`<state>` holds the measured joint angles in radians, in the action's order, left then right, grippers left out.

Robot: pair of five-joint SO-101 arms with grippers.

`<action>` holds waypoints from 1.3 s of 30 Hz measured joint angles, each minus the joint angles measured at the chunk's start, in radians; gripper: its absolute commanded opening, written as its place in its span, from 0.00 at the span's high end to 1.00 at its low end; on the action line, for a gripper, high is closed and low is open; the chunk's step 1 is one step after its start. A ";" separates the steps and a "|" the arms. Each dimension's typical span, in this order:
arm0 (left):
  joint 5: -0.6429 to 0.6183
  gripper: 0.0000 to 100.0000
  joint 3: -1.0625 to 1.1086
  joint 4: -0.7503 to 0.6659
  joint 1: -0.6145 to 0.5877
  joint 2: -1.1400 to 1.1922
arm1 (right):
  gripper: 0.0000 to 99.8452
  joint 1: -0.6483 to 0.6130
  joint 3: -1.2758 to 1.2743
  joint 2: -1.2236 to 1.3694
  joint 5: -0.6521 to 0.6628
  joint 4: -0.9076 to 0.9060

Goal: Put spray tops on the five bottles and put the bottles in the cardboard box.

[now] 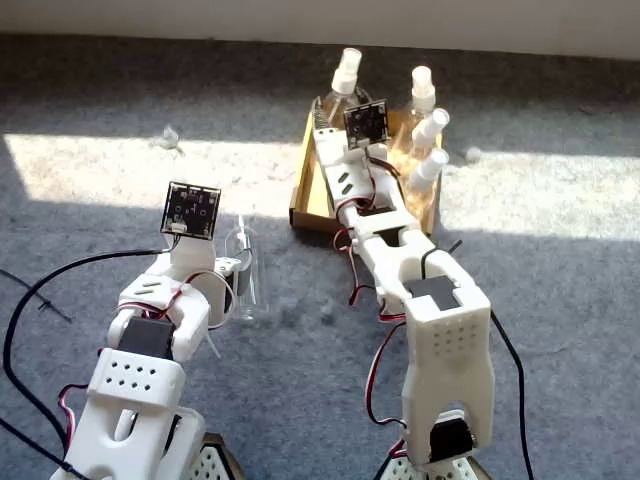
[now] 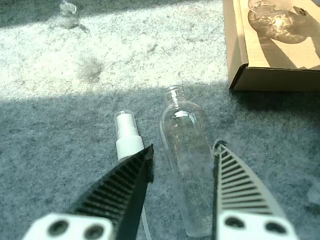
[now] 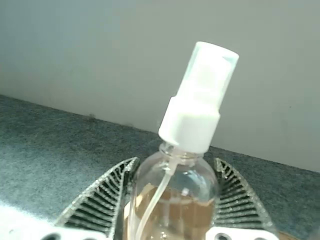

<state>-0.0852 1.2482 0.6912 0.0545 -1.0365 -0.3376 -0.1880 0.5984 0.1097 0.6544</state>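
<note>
A clear bottle [image 2: 182, 125] with no top lies on the grey carpet, its open neck pointing toward the cardboard box [image 2: 270, 60]. My left gripper [image 2: 184, 150] is open and hovers above its body. A loose white spray top [image 2: 127, 136] lies beside the bottle, just outside one finger. In the high view the same bottle [image 1: 246, 265] lies at my left gripper [image 1: 235, 275]. My right gripper [image 3: 176, 162] is part open around a capped bottle [image 3: 172, 200] with a white spray top [image 3: 197, 100], upright at the far end of the cardboard box [image 1: 312, 190]. Three capped bottles [image 1: 428, 128] stand along the box's other side.
A small clear plastic piece [image 1: 168, 137] lies on the sunlit carpet far left of the box, and another one [image 1: 472, 155] lies to its right. Black and red cables [image 1: 40, 290] trail beside both arm bases. Open carpet stretches between the lying bottle and the box.
</note>
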 measured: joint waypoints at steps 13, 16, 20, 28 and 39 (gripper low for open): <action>0.000 0.81 0.000 0.000 0.000 0.000 | 0.95 0.000 0.000 0.002 0.018 0.061; 0.000 0.81 0.000 0.000 0.000 0.000 | 0.95 -0.003 0.000 0.002 0.021 0.147; 0.000 0.81 0.000 0.000 0.000 0.000 | 0.95 -0.012 0.000 0.028 0.021 0.221; 0.000 0.81 0.000 0.000 0.000 0.000 | 0.95 -0.020 0.017 0.187 0.100 0.318; 0.000 0.81 0.000 0.000 0.000 0.000 | 0.95 -0.021 0.017 0.193 0.135 0.351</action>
<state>-0.0852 1.2482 0.6912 0.0545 -1.0365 -0.3590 -0.1711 0.7917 0.2447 1.0058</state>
